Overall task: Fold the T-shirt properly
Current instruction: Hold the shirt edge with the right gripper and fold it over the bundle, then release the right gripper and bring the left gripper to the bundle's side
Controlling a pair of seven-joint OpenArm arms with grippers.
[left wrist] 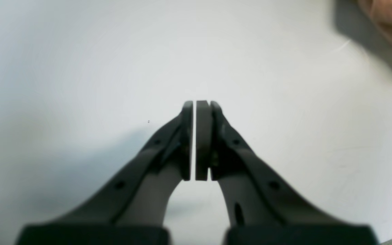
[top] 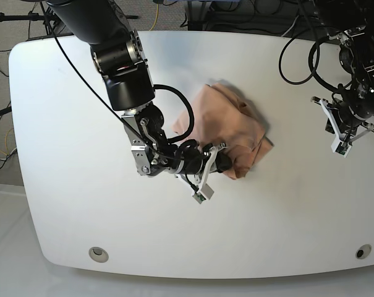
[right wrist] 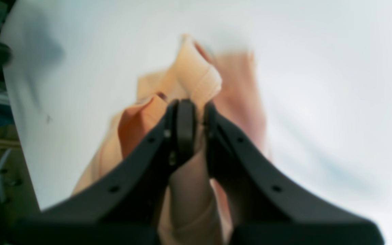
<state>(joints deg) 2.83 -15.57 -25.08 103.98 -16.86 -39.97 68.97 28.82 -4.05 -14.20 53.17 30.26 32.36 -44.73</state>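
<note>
T-shirt (top: 227,127) lies bunched in a loose heap near the middle of the white worktop (top: 69,185), peach cloth creased and doubled over itself, not flat. On my base view the right arm reaches in from the upper left and ends at the heap's near edge. My right wrist view is blurred, but the right claw (right wrist: 192,112) is barely open and opening at a raised fold of the T-shirt (right wrist: 196,76), with cloth bunched between the two fingers and more of it hanging below them toward the camera. The rest of the garment trails away across the worktop beyond the fingertips. The left arm sits well apart, at the right edge of the base view. In my left wrist view the left claw (left wrist: 194,105) is clenched on nothing, only a thin slit between its pads, over bare worktop (left wrist: 80,68). One corner of the T-shirt (left wrist: 391,23) shows at the top right of that view, clear of the claw.
</note>
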